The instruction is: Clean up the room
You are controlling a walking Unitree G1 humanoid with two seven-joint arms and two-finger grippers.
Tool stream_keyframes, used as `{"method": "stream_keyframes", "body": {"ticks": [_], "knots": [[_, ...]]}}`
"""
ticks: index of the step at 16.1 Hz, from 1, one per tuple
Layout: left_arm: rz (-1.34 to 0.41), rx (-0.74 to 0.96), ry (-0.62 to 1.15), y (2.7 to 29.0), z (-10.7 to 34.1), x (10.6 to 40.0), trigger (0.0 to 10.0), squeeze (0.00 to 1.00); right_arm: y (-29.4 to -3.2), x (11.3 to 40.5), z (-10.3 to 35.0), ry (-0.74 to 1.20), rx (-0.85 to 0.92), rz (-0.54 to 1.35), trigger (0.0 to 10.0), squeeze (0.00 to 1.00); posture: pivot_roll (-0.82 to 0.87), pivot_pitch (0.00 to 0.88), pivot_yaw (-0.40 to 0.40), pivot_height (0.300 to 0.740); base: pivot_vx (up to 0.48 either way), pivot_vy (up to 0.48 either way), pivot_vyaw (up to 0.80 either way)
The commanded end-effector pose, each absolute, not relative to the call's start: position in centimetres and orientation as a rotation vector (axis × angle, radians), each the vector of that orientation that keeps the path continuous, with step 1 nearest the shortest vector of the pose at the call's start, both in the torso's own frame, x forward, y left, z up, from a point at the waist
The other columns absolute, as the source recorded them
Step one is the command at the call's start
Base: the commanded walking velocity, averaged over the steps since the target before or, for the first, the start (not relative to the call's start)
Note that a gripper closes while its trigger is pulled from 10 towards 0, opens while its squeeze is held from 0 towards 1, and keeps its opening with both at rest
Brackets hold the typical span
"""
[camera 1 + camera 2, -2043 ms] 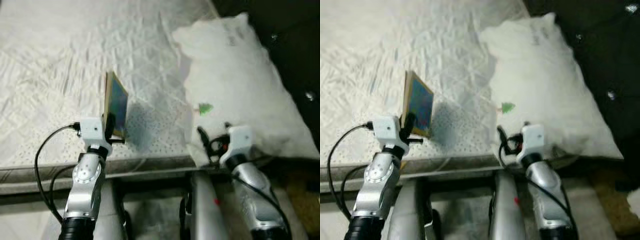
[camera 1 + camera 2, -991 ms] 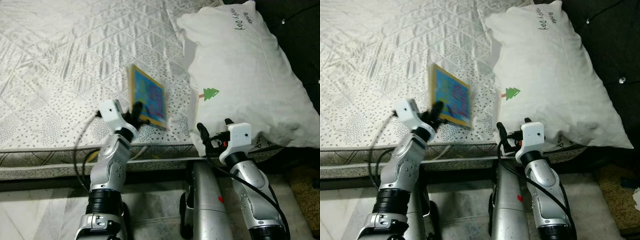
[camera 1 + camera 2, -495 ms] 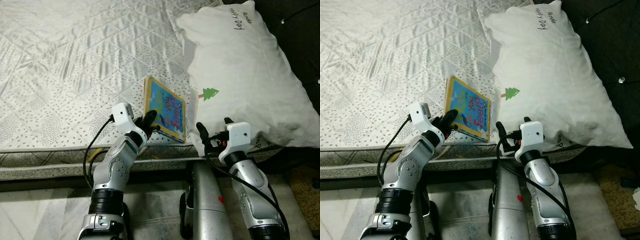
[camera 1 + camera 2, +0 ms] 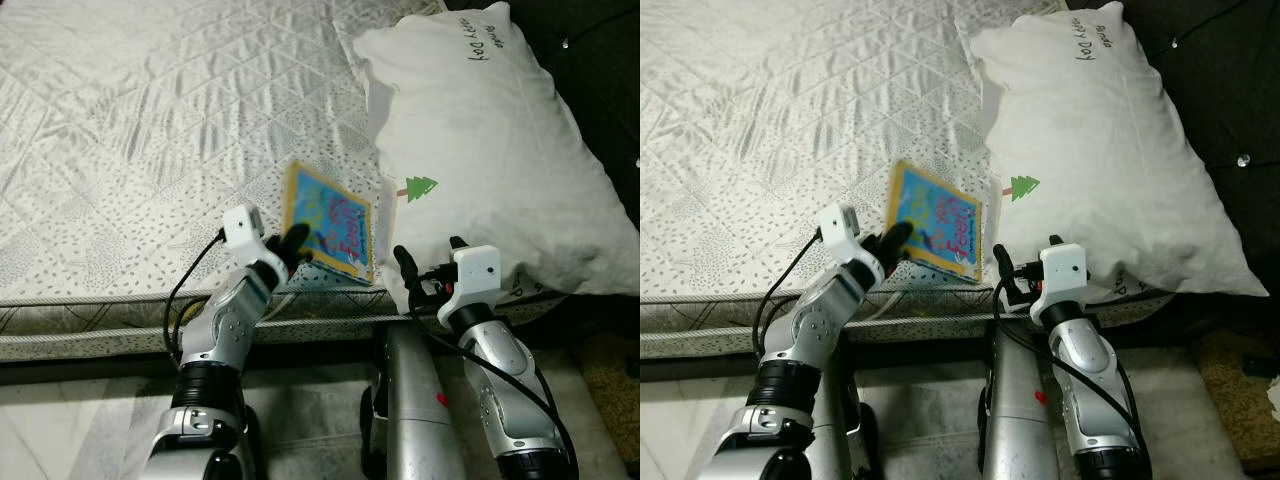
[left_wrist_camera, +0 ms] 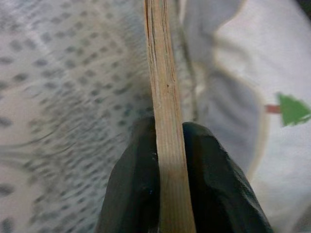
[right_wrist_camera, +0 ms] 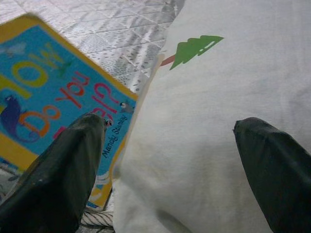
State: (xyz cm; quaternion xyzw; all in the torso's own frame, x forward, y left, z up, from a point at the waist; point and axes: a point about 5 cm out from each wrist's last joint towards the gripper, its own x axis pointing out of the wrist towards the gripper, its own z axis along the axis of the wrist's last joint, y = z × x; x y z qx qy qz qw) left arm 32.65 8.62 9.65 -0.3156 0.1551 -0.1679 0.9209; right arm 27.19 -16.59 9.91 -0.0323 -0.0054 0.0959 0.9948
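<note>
Yellow-edged book [image 4: 327, 222] pinched in lowered left tool [image 4: 292, 246], beside pillow [image 4: 478, 150].

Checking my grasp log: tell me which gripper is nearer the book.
Left. The left gripper is clamped on the book edge; the right gripper waits open beside it, against the pillow.

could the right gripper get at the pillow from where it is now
Probably yes. The right gripper hangs open at the bed's edge right in front of the pillow, with nothing between them; the book in the left gripper sits off to the side.
</note>
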Motion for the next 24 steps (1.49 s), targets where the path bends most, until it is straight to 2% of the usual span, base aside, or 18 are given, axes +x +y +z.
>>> {"method": "stream_keyframes", "body": {"ticks": [1, 4, 6, 15, 19, 24], "knots": [[-0.361, -0.616, 0.394, 7.9, 8.4, 32.3, 10.0, 1.0, -16.7, 27.1, 9.8, -0.011, -0.07, 0.191, 10.0, 0.0, -0.12, 0.136, 0.003, 0.527, 0.0, 0.0, 0.0], [-0.305, -0.567, 0.428, 8.8, 7.6, 32.3, 10.0, 1.0, -16.7, 27.1, 9.9, -0.013, -0.073, 0.191, 10.0, 0.0, -0.12, 0.136, 0.002, 0.527, 0.0, 0.0, 0.0], [-0.227, -0.555, 0.405, 10.5, 7.5, 32.6, 10.0, 1.0, -16.8, 27.2, 9.9, -0.013, -0.074, 0.189, 10.0, 0.0, -0.11, 0.137, 0.0, 0.527, 0.0, 0.0, 0.0], [-0.133, -0.421, 0.365, 13.8, 7.9, 34.2, 10.0, 1.0, -16.8, 27.6, 9.9, -0.019, -0.08, 0.187, 10.0, 0.0, -0.11, 0.124, 0.001, 0.527, 0.0, 0.0, 0.0], [-0.067, -0.293, 0.316, 14.5, 8.0, 33.8, 10.0, 1.0, -16.3, 28.0, 10.0, -0.033, -0.081, 0.197, 10.0, 0.0, -0.1, 0.108, 0.018, 0.527, 0.0, 0.0, 0.0], [-0.068, -0.256, 0.214, 14.5, 9.3, 31.7, 10.0, 1.0, -16.1, 28.7, 10.3, -0.049, -0.084, 0.198, 10.0, 0.0, -0.09, 0.089, 0.022, 0.527, 0.0, 0.0, 0.0]]}}
